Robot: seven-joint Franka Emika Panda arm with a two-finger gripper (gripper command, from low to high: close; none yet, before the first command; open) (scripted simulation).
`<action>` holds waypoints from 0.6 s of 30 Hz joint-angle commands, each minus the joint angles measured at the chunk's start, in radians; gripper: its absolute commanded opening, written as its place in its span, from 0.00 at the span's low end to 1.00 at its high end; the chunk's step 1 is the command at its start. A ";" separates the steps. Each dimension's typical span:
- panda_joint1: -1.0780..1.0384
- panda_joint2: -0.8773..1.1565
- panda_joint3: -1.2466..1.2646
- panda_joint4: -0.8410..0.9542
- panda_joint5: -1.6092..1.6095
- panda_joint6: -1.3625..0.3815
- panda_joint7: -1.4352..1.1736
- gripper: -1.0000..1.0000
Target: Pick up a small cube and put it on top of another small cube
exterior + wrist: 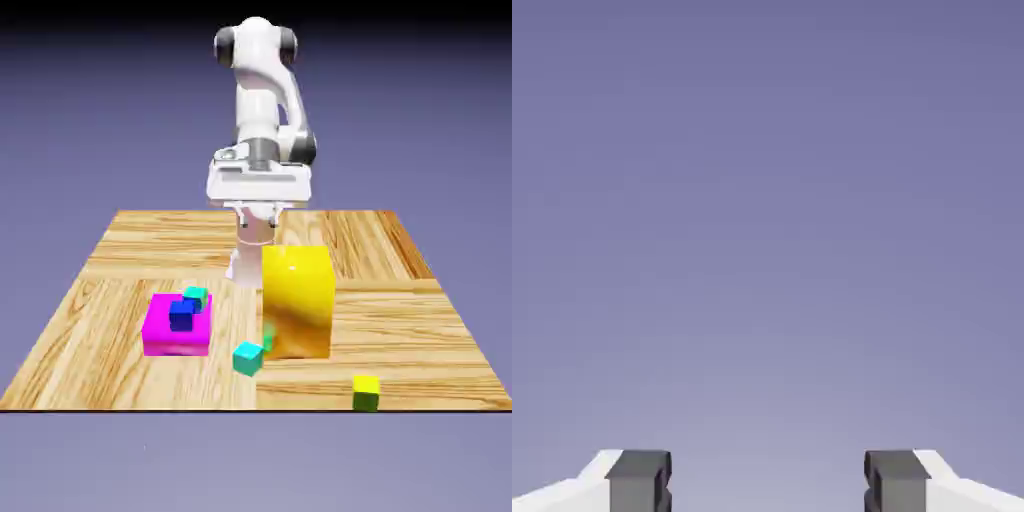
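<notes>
The small cube (366,392), tiny and yellow with greenish sides, sits near the table's front edge toward the exterior view's right. A tiny cyan-teal cube (248,357) rests on the table in front of the big yellow block's left corner. My gripper (258,222) hangs high above the table's far half, behind the big yellow block and far from both cubes. In the hand view my gripper (768,482) is open: the two grey fingertips (639,480) stand wide apart with only the backdrop between them. No cube shows in that view.
A large glossy yellow block (298,300) stands mid-table in front of the hand. To its left lies a flat magenta block (170,336) carrying a tiny dark blue cube (182,315) and a second tiny teal cube (196,296). The wooden table (420,340) ends just past the small yellow cube.
</notes>
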 commanded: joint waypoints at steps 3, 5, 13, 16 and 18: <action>0.056 0.109 -0.011 0.080 -0.012 -0.063 -0.084 0.50; 0.093 0.181 -0.019 0.133 -0.020 -0.104 -0.140 0.50; 0.242 0.471 -0.049 0.345 -0.051 -0.271 -0.364 0.50; 0.298 0.580 -0.060 0.425 -0.063 -0.333 -0.448 0.50; 0.335 0.652 -0.067 0.478 -0.070 -0.375 -0.504 0.50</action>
